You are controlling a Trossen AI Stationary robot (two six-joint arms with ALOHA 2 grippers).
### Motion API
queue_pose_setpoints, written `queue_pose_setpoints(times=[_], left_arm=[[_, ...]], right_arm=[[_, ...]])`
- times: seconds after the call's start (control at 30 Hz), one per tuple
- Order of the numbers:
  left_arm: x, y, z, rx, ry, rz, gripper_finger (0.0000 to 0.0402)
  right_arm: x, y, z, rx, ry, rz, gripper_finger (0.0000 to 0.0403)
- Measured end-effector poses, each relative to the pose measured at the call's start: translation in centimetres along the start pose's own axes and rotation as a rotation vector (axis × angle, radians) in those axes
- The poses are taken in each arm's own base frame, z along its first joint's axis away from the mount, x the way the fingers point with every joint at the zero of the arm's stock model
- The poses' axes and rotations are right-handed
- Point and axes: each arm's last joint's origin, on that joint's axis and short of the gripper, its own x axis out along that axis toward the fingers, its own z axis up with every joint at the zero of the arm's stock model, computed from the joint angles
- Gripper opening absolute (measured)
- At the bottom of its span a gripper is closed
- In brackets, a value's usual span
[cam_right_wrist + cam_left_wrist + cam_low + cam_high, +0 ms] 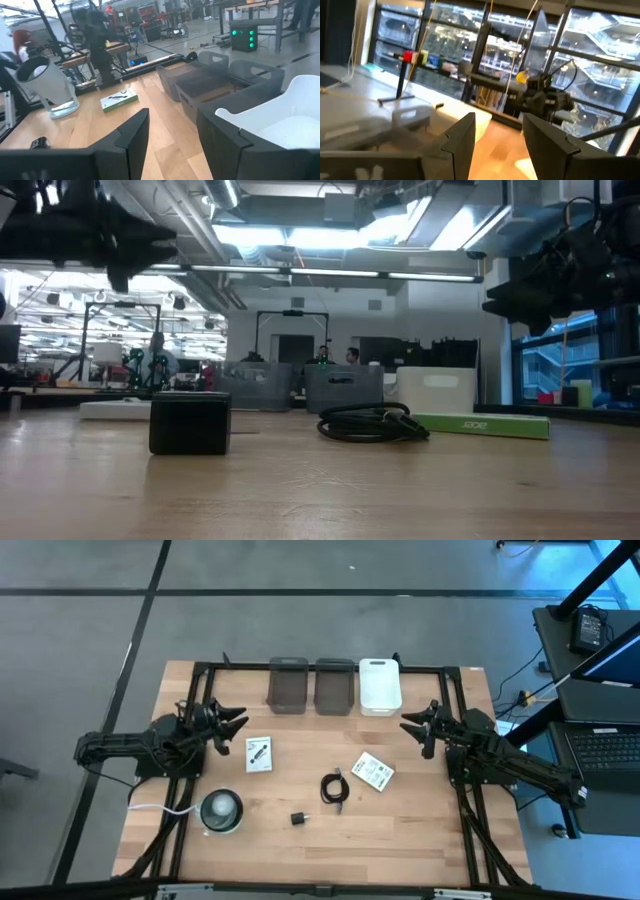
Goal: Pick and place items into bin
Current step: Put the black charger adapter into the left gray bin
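A tiny black block [298, 819] stands on the table near its front edge, large in the low view [190, 423]. The coiled black cable [335, 789] lies mid-table [372, 423]. One white packet [258, 755] lies flat left of centre [119, 99], the other [373, 772] [482, 424] right of the cable. My left gripper [236, 725] hovers open above the table's left side, beside the left packet. My right gripper [412, 726] hovers open at the right, near the white bin [380, 686]. Both touch nothing.
Two grey bins [288, 685] [335, 686] and the white bin stand in a row at the far edge. A round grey-white disc object [221, 811] with a white cord sits front left. Bare wood lies between the arms. A laptop [608, 745] stands off the table's right.
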Motion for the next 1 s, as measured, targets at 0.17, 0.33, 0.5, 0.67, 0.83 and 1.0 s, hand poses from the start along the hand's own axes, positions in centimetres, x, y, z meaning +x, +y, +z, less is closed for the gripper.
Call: queue_pose_setpoints(times=[0.17,0.33,0.5,0.67,0.83,1.0], left_arm=[[0.9,-1.0,2.6,0.12,-0.003,-0.027,0.0164],[2.9,-2.6,5.0,0.238,0.044,-0.125,0.0164],[6.3,-5.0,6.9,0.382,-0.014,-0.358,0.0164],[9.6,-7.3,8.1,0.405,-0.094,-0.587,0.0167],[12.4,-9.3,7.8,0.357,-0.035,-0.675,0.0188],[14.9,-11.4,7.1,0.28,0.058,-0.714,0.021]], right_arm=[[0.0,-0.2,0.0,0.005,-0.014,-0.082,0.017],[0.0,-0.3,0.0,0.006,-0.015,-0.099,0.017],[0.0,-0.3,-0.1,0.008,-0.007,-0.103,0.017],[0.0,-0.3,-0.1,0.04,-0.008,-0.103,0.017],[0.0,-0.3,-0.1,0.075,-0.01,-0.103,0.017],[0.0,-0.3,-0.1,0.087,-0.01,-0.102,0.017]])
